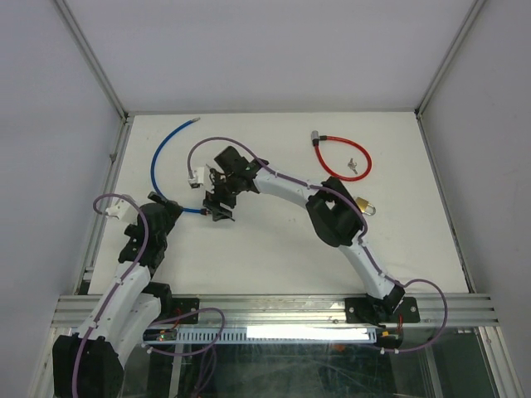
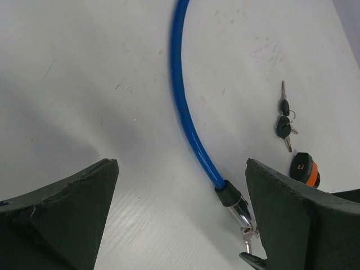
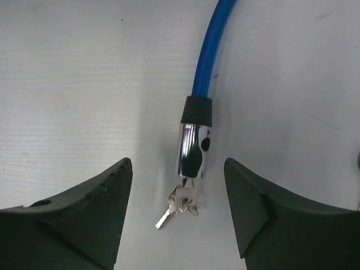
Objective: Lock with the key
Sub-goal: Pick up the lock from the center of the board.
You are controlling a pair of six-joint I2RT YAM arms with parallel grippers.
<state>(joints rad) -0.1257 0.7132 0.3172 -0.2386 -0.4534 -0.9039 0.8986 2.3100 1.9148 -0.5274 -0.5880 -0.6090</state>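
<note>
Looking through the right wrist camera, I have the chrome lock head (image 3: 194, 152) at frame centre. Its key (image 3: 179, 203) is seated in the lower end, and a second small key hangs beside it. The right gripper (image 3: 177, 166) is released. Its two dark fingers (image 3: 90, 219) stand apart on either side of the head with white table showing between each finger and the chrome, so it grips nothing. The blue cable (image 3: 207, 50) runs from the black collar up and out of the top of the frame.

In the left wrist view, the left gripper (image 2: 181, 166) is spread wide and empty too. The cable curves down from top centre between its fingers. The lock head lies at lower right, just beside the right-hand finger, and I cannot tell whether they touch. Further right lies a bunch of black-headed spare keys (image 2: 284, 121). Just below them is a black-and-orange cap (image 2: 304, 169) with a pale mark that reads like a 2.

From the top camera, both grippers meet left of centre on the white table (image 1: 274, 265). A red cable lock (image 1: 332, 162) sits at upper right, and a brass padlock (image 1: 367, 206) lies right of centre beside the right arm.
</note>
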